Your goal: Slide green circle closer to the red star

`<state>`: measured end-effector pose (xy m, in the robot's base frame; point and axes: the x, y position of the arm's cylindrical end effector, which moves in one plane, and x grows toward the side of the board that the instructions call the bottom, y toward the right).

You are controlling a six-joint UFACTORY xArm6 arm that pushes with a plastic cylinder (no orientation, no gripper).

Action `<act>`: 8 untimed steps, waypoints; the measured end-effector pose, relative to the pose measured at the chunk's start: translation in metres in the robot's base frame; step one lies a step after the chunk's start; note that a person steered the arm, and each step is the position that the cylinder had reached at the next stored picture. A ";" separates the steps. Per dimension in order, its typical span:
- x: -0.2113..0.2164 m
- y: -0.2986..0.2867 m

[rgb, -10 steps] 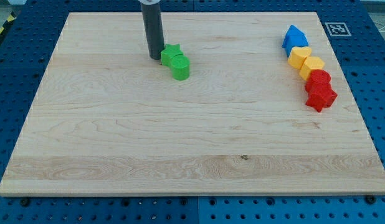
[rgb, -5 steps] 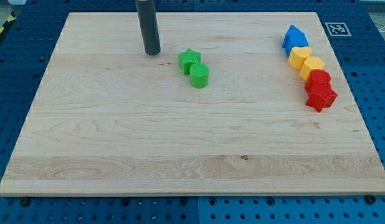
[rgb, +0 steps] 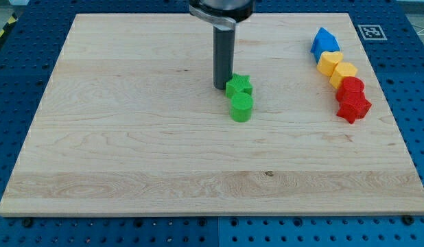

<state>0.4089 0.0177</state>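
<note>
The green circle (rgb: 241, 108) lies near the board's middle, touching the green star (rgb: 239, 86) just above it. My tip (rgb: 221, 86) rests on the board against the green star's left side, up and left of the green circle. The red star (rgb: 354, 108) sits far to the view's right, at the bottom of a column of blocks. A wide stretch of board separates the green circle from the red star.
Above the red star runs a touching column: a red block (rgb: 350, 87), two yellow blocks (rgb: 344, 72) (rgb: 328, 62), and a blue block (rgb: 324, 41) at the top. The wooden board (rgb: 130, 151) lies on a blue pegboard table.
Both green blocks have slid to the right and slightly down. My tip swung from the upper left of the board across to the green star's left side.
</note>
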 end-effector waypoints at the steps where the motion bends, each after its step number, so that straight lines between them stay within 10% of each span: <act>1: 0.031 0.006; 8: 0.121 0.129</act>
<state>0.5297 0.1468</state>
